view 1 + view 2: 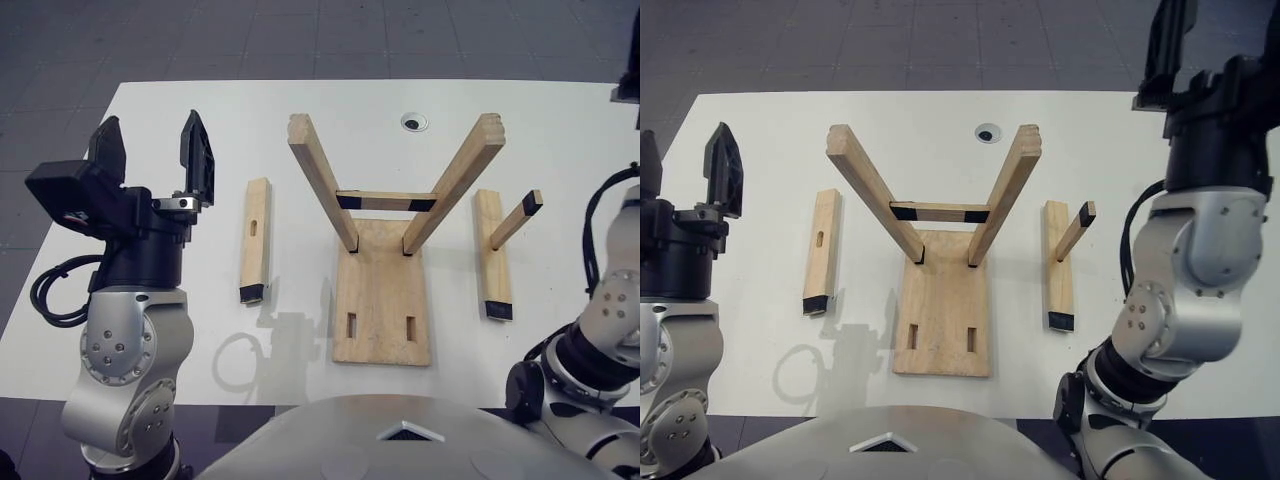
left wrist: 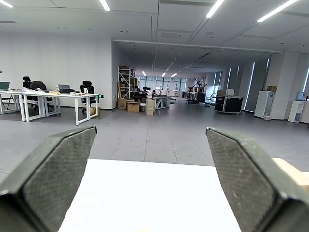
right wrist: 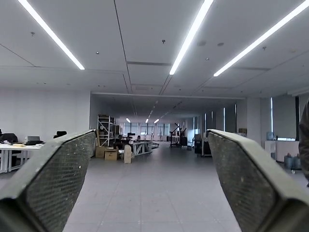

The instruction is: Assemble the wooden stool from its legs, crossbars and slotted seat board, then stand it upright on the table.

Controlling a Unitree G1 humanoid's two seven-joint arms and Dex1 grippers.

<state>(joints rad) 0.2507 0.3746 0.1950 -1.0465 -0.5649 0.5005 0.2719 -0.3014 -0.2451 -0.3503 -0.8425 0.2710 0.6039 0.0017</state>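
Left eye view: the slotted seat board (image 1: pixel 380 310) lies flat on the white worktop (image 1: pixel 560 120), at the middle and toward the near edge. Two legs (image 1: pixel 322 180) stand in its far end and splay outward, left and right. A crossbar (image 1: pixel 385 201) with black ends joins them. Two slots at the board's near end are bare. A loose leg (image 1: pixel 256 238) lies flat to the left of the board, well apart from it, black tip nearest. To the right lies another leg (image 1: pixel 492 255), with a second crossbar (image 1: pixel 517 219) rising from it at a tilt. A round grommet (image 1: pixel 414 122) sits near the far edge. The left claw (image 1: pixel 150 125) hangs raised over the worktop's left part, fingers spread and holding nothing.

Right eye view: the right claw (image 1: pixel 1218 45) is raised high at the far right, over the worktop's right part.

Left wrist view: both pads (image 2: pixel 55 176) stand wide apart, with the worktop between them.

Right wrist view: its pads (image 3: pixel 58 179) are spread, with nothing pinched and office floor beyond.
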